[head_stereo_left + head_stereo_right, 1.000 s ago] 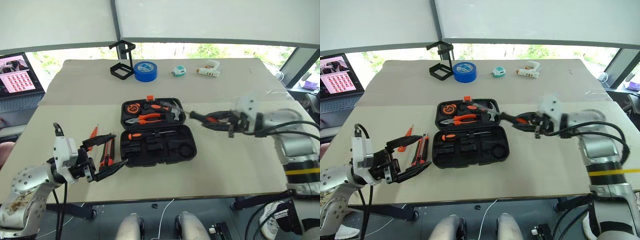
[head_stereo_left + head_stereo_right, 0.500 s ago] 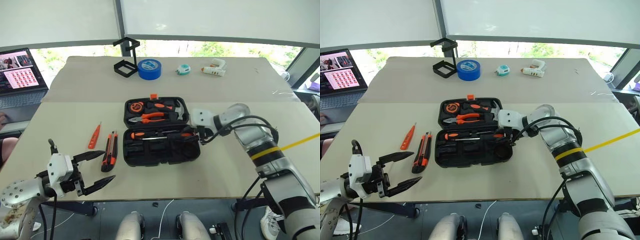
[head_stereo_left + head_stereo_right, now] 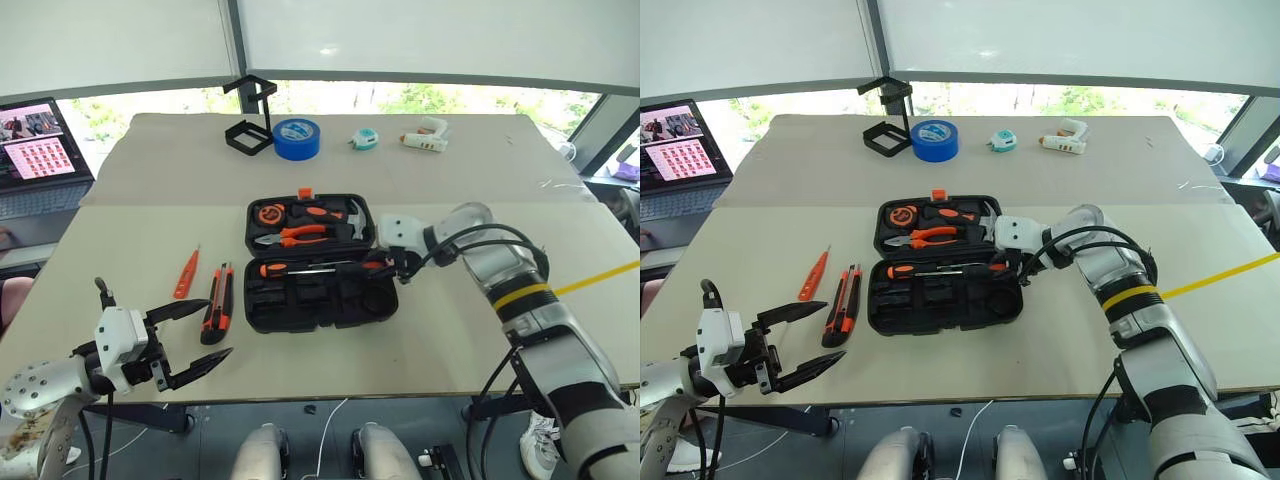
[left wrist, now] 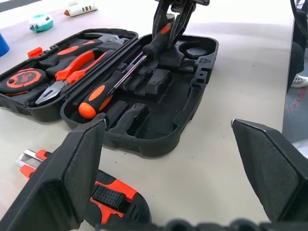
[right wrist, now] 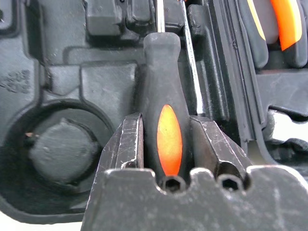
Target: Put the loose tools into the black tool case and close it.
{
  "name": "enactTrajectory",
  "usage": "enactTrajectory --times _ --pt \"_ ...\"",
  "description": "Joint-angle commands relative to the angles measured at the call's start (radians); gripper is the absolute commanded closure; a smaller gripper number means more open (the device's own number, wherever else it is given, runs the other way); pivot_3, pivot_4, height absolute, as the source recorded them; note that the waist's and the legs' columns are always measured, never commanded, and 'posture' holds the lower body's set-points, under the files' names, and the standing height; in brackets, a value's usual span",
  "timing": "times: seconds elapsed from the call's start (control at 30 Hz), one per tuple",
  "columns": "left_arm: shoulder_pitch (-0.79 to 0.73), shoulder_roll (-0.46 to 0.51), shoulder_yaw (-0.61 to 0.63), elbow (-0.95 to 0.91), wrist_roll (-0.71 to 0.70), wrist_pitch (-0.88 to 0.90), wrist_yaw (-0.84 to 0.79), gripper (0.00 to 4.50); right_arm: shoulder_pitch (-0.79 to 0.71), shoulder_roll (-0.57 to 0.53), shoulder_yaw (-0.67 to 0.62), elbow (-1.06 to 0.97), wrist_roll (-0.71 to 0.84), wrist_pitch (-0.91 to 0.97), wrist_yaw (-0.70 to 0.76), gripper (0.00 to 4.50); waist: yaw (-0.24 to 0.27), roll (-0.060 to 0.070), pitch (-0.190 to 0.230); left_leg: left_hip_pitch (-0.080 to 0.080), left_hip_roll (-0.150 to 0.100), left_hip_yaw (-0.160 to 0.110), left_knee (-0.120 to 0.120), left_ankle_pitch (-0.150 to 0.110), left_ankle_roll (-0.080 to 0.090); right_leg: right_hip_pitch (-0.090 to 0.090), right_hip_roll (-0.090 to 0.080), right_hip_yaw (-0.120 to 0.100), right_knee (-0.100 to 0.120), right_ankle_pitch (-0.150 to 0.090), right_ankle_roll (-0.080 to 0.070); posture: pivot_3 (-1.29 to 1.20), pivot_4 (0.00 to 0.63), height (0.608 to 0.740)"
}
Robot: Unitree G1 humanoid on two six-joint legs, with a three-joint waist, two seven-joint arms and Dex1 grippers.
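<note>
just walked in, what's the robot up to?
It is packing tools into the open black tool case. The right end effector has a black-and-orange screwdriver between its fingers, down in the case beside another screwdriver already lying there. The left end effector hangs open near the table's front edge. A utility knife and a slim orange tester screwdriver lie loose to the case's left.

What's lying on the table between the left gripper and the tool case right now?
In the left eye view, the utility knife lies between the left gripper and the black tool case. The slim orange tester screwdriver lies beside it.
</note>
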Motion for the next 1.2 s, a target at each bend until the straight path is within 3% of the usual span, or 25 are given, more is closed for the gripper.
enactTrajectory --times 0.03,0.17,0.3,0.43,0.73,1.2 --pt "0.006 -0.004 0.026 0.005 -0.006 -0.031 -0.010 0.00 -0.031 0.003 -0.043 -0.008 0.038 -0.062 0.021 1.54 -0.001 0.000 0.000 0.000 0.000 0.000 0.000 0.000 0.000 0.000 0.000 0.000 0.000 0.000 0.000 0.00 0.150 0.740" --pt "0.009 -0.009 0.024 0.018 -0.002 -0.041 -0.015 0.00 -0.048 -0.010 -0.097 -0.020 0.118 -0.019 0.087 0.19 -0.001 0.000 0.000 0.000 0.000 0.000 0.000 0.000 0.000 0.000 0.000 0.000 0.000 0.000 0.000 0.00 0.150 0.740" --pt "0.002 -0.014 0.017 0.029 0.001 -0.046 -0.007 0.00 -0.029 -0.035 -0.186 -0.034 0.257 0.025 0.199 0.19 0.002 0.000 0.000 0.000 0.001 -0.001 0.000 0.000 0.000 0.000 0.000 0.000 0.000 0.000 0.000 0.00 0.150 0.740" --pt "-0.030 -0.029 0.006 0.037 -0.004 -0.036 0.021 0.00 -0.003 0.017 -0.249 -0.004 0.286 0.054 0.082 1.31 0.001 0.000 0.000 0.000 0.001 -0.001 0.000 0.000 0.000 0.001 0.000 0.000 0.000 0.000 0.000 0.00 0.150 0.740" --pt "-0.066 -0.019 -0.019 0.020 -0.009 0.009 0.030 0.00 0.095 0.135 -0.190 -0.013 0.195 0.002 -0.072 4.46 -0.003 0.000 0.000 0.000 0.001 0.000 0.000 0.000 0.000 0.000 0.000 0.000 0.001 0.000 0.000 0.00 0.150 0.740" --pt "-0.126 0.011 -0.032 -0.011 0.023 0.055 0.071 0.00 0.120 0.223 -0.142 0.065 0.142 -0.032 -0.125 4.46 -0.003 0.000 0.000 0.001 0.000 0.000 0.000 0.001 -0.001 0.001 0.001 0.000 0.002 0.000 0.000 0.00 0.150 0.740"
